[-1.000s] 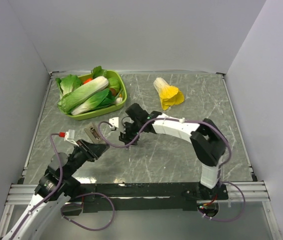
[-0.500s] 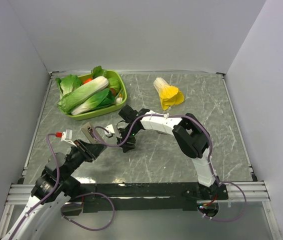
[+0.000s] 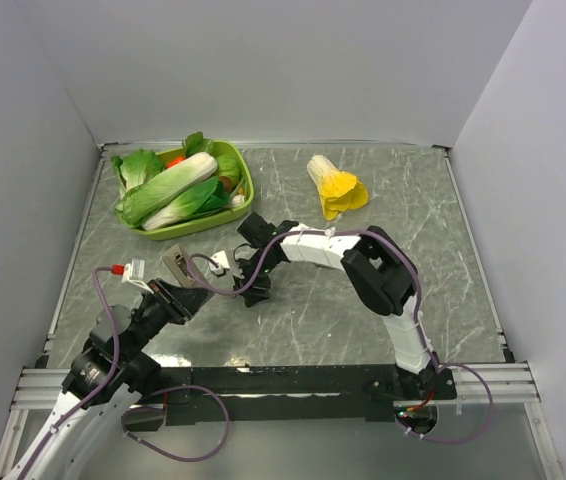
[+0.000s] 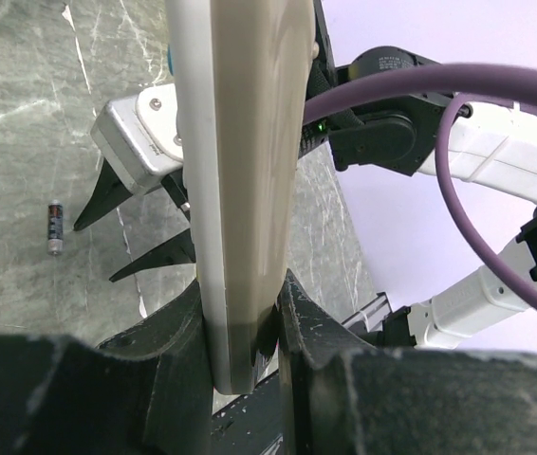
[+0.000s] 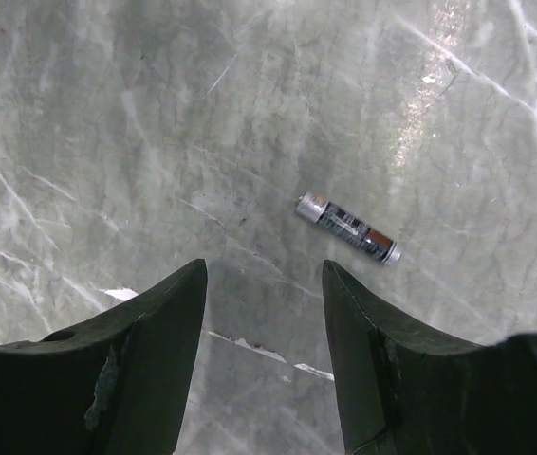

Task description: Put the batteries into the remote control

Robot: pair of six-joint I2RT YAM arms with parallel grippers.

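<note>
Grips the remote control (image 4: pixel 240 171) in the left end effector (image 4: pixel 240 332), near the battery (image 5: pixel 348 227); holds the right end effector (image 5: pixel 264 270) open just beside that battery, flat on the counter (image 5: pixel 107 114).

A robotics lab test cell: 3 plain pale walls (image 3: pixel 263 70) box in a marble-pattern tabletop (image 3: pixel 313 322) on the left, far and right sides. 2 robot arms (image 3: pixel 403 285) stand on an aluminium rail (image 3: pixel 38 388) at the near edge, trailing purple cables (image 4: pixel 496 78). Toy vegetables (image 3: pixel 178 185) fill a green tray (image 3: pixel 203 224) far left.
</note>
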